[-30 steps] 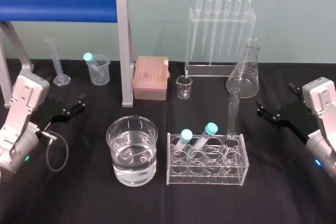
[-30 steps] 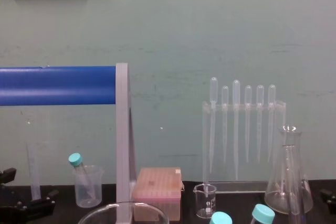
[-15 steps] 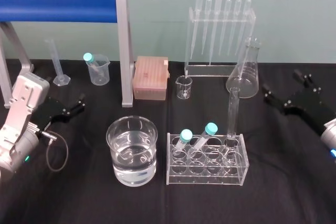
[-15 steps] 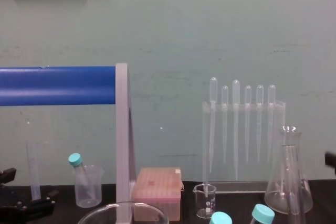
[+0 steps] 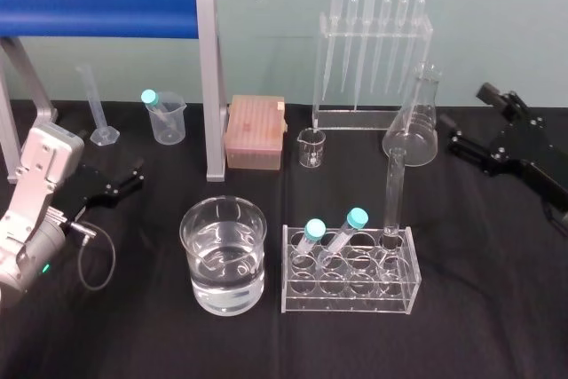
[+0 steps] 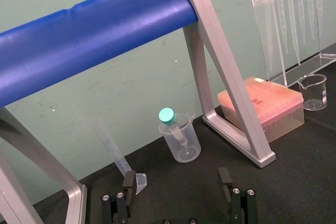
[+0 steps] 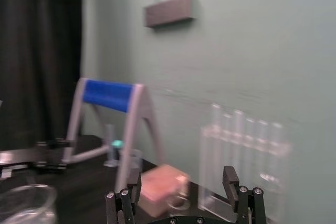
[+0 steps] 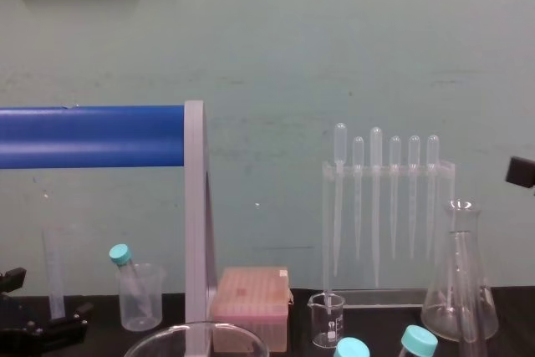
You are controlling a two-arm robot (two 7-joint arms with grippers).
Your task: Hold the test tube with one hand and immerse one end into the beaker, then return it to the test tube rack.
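Now right claw [image 5: 463, 106] hovers spread beside the flask [image 5: 413, 130], left claw [image 5: 133, 177] parked low

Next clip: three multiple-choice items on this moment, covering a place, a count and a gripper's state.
1. Where is the uncapped test tube?
A. lying flat on the cloth
B. upright in the rack, at its right end
C. inside the flask
2. How many teal-capped tubes stand in that rack?
A. one
B. two
C. four
3. What state is the right gripper in?
A. open, empty
B. shut on the test tube
C. shut on a pipette
Answers: B, its base sits in the rightmost hole; B, two teal caps show there; A, nothing between its spread fingers. The left gripper sits open, far left.
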